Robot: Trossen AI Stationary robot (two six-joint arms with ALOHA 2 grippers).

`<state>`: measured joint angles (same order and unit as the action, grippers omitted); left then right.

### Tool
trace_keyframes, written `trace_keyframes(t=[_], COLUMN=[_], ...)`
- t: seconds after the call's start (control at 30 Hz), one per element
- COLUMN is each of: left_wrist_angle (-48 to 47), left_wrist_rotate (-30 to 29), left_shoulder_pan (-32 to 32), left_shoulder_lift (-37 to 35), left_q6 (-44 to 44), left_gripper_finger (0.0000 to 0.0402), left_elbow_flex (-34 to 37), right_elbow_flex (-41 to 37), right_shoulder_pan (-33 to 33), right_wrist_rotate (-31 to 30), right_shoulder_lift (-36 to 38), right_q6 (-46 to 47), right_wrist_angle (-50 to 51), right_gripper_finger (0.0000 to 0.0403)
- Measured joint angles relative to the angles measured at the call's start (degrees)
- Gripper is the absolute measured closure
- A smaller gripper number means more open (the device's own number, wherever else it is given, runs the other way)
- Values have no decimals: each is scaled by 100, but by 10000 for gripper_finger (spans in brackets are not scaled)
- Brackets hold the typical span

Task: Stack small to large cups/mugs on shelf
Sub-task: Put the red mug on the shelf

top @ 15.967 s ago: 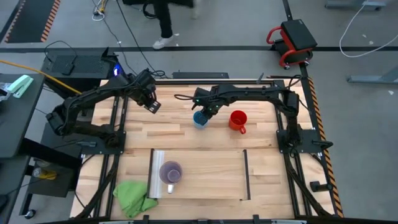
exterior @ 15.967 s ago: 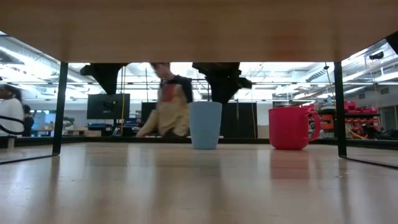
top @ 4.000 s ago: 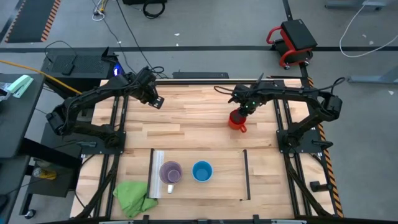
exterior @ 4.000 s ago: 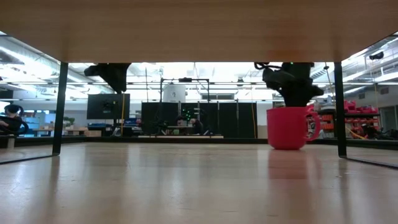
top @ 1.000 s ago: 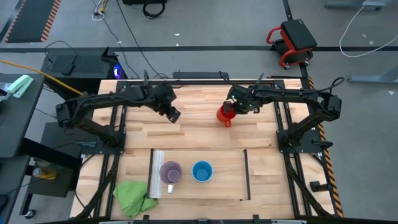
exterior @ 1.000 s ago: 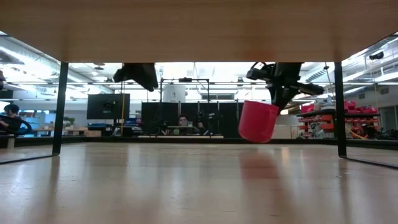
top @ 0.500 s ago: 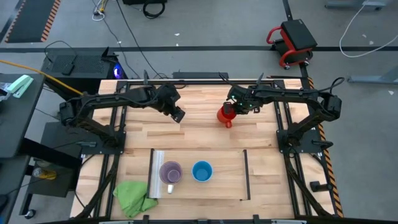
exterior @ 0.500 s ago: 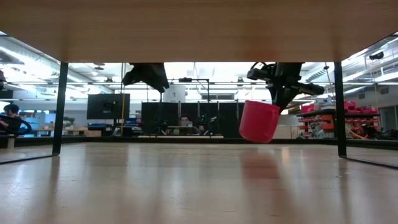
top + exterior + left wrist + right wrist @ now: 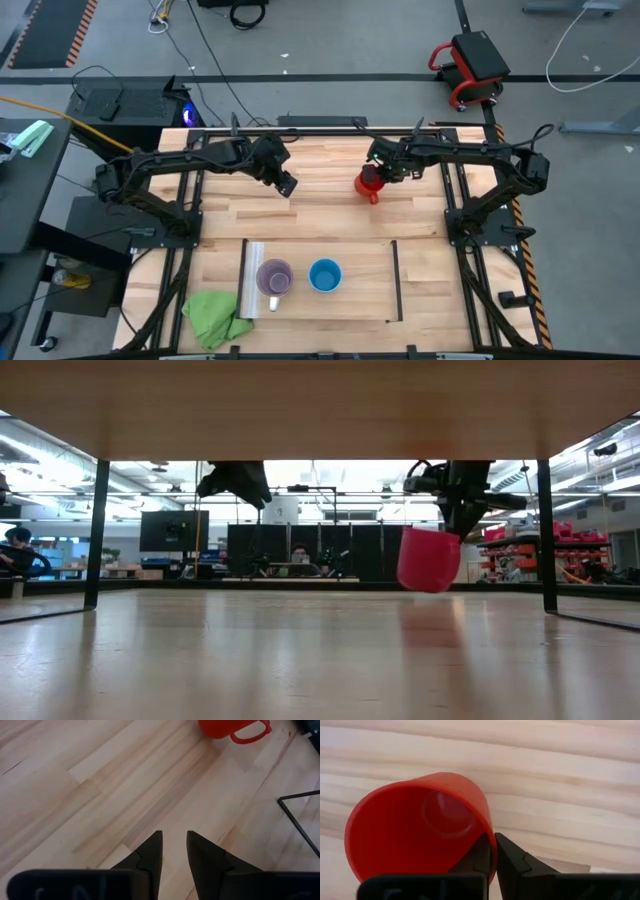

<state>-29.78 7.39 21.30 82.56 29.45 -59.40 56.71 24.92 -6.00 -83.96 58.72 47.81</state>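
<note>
beyond the far edge of the wooden tabletop (image 9: 330,215) the low view looks into a room with dark screens, where a person (image 9: 297,556) sits in the distance. on the tabletop's near half lies the shelf (image 9: 345,300), its silvery strip toward the left edge and its dark strip toward the right. the purple mug (image 9: 273,277) stands on the shelf just beside the silvery strip, and the blue mug (image 9: 324,275) stands next to it, toward the middle of the shelf; the two look close but apart, though from above it is hard to be sure. a green cloth (image 9: 216,316) lies at the tabletop's near left corner, touching the shelf's corner.

the right gripper (image 9: 384,172) is over the far half of the tabletop, right of centre, pinching the rim of the red mug (image 9: 368,184) with one finger inside and one outside. the low view shows the mug (image 9: 429,559) tilted and clear of the wood.

the left gripper (image 9: 285,184) hangs over the far half, left of centre, holding nothing, its fingers (image 9: 150,854) parted by a narrow gap above bare wood.
</note>
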Motion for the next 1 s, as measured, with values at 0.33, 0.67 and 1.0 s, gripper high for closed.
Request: trace_keyframes(t=[0.33,0.67,1.0], left_wrist_angle=[-6,-4,-4], left_wrist_rotate=[0,0,0], left_shoulder_pan=[-2,-4,-4], left_shoulder_lift=[0,0,0], left_q6=[35,39,44], left_gripper_finger=[303,307,304], left_elbow_flex=[0,0,0], right_elbow_flex=[0,0,0], right_shoulder_pan=[57,57,40], right_wrist_rotate=[-102,-128,-53], right_shoulder_lift=[2,2,2], right_q6=[-64,-186,-214], right_wrist_angle=[274,296,289], right_gripper_finger=[383,383,355])
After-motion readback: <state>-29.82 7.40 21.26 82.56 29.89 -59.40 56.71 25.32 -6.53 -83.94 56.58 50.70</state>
